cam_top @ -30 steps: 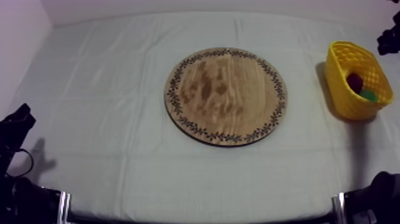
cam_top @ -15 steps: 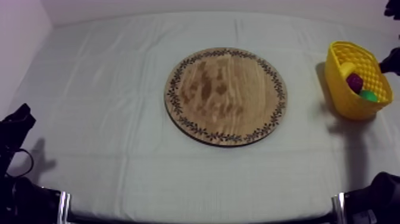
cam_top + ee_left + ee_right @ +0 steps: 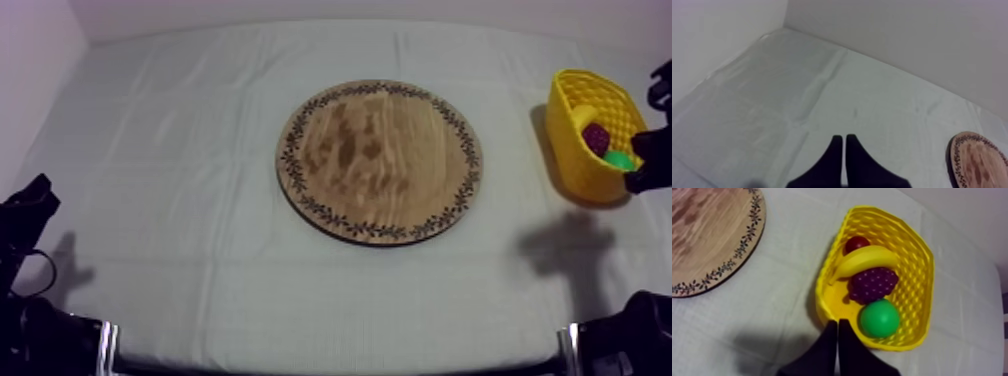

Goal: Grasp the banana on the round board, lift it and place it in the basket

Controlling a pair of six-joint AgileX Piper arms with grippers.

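Note:
The banana [image 3: 864,261] lies inside the yellow basket [image 3: 922,288], between a small red fruit [image 3: 856,243] and a bunch of purple grapes [image 3: 872,284]. A round green fruit [image 3: 879,318] sits at the basket's near end. My right gripper [image 3: 837,324] hovers just over the basket's near rim, its fingers together as a narrow wedge with nothing in them. From above, the basket [image 3: 572,150] stands at the table's right and the right gripper [image 3: 640,178] is at its near right corner. The wooden board [image 3: 380,160] is bare. My left gripper [image 3: 843,139] is shut over bare cloth.
The left arm [image 3: 25,215] rests low at the table's left edge. The board's patterned rim [image 3: 747,235] lies a short way from the basket. A wall runs along the table's far edge and left side.
The right gripper's fingers have closed on nothing, and the arm has moved from behind the basket to its near right corner. The banana now shows in the basket. The left arm has not moved.

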